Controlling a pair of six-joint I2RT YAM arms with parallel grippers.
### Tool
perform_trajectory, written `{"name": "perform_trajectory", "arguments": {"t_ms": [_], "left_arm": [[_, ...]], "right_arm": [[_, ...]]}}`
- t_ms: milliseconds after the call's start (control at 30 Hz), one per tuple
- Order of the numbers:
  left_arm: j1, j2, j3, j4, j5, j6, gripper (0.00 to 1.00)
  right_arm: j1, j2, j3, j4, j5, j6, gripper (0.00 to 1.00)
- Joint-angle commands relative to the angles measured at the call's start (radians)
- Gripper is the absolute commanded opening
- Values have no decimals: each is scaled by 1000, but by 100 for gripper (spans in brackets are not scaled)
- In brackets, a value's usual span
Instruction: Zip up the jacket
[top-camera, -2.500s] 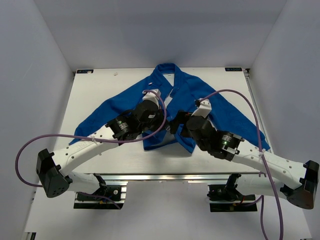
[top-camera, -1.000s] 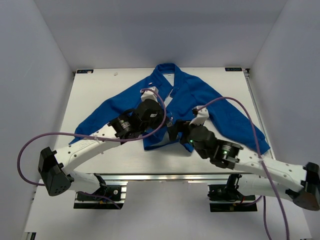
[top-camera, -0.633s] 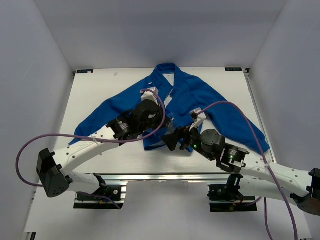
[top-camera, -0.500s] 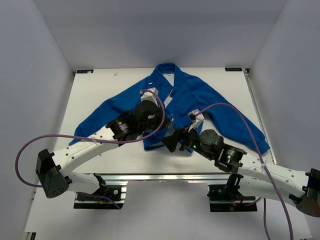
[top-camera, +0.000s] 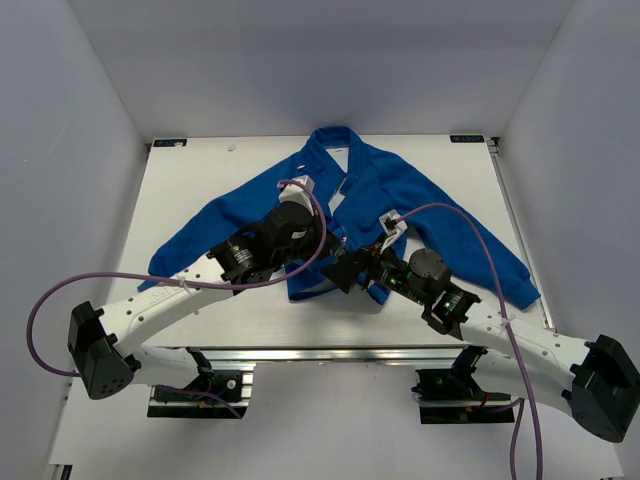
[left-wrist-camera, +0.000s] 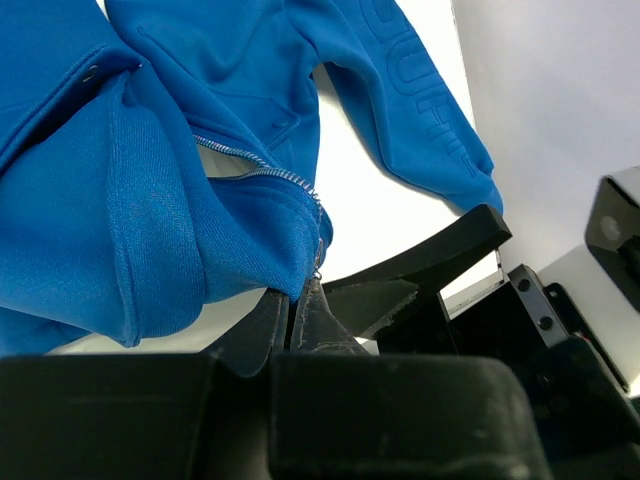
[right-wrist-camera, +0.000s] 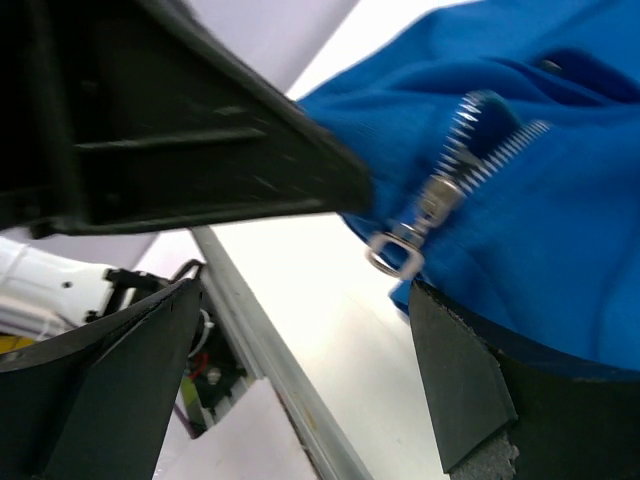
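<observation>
The blue jacket (top-camera: 400, 195) lies spread at the centre of the white table (top-camera: 200, 170). The left end effector (left-wrist-camera: 298, 305) is pinched closed on its bottom edge. The right end effector (right-wrist-camera: 300, 330) gapes wide, holding nothing, with the zipper pull (right-wrist-camera: 405, 240) seen between its fingers.

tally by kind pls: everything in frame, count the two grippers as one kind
jacket: 1
grippers: 2 (left gripper, right gripper)
purple cables: 2
table: 1
total: 6
</observation>
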Motion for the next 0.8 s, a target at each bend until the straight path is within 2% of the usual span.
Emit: {"name": "perform_trajectory", "arguments": {"t_ms": [0,100,400,533,767], "left_arm": [[-5,-49,-2,55,23,-10,0],[-5,-51,-2,54,26,-15,0],[-5,-60,-10,57,28,-23,0],[-5,-60,-14,52,19,-29,0],[-5,-60,-17,66,38,-39,0]], "right_arm": [[-17,8,17,141,-46,10,89],[-34,18,5,193,-64,43,89],[-49,11,-26,197,-31,76,85],[-57,-5,-61,274,-41,103,80],[-61,10,-93,354,-14,123,81]]}}
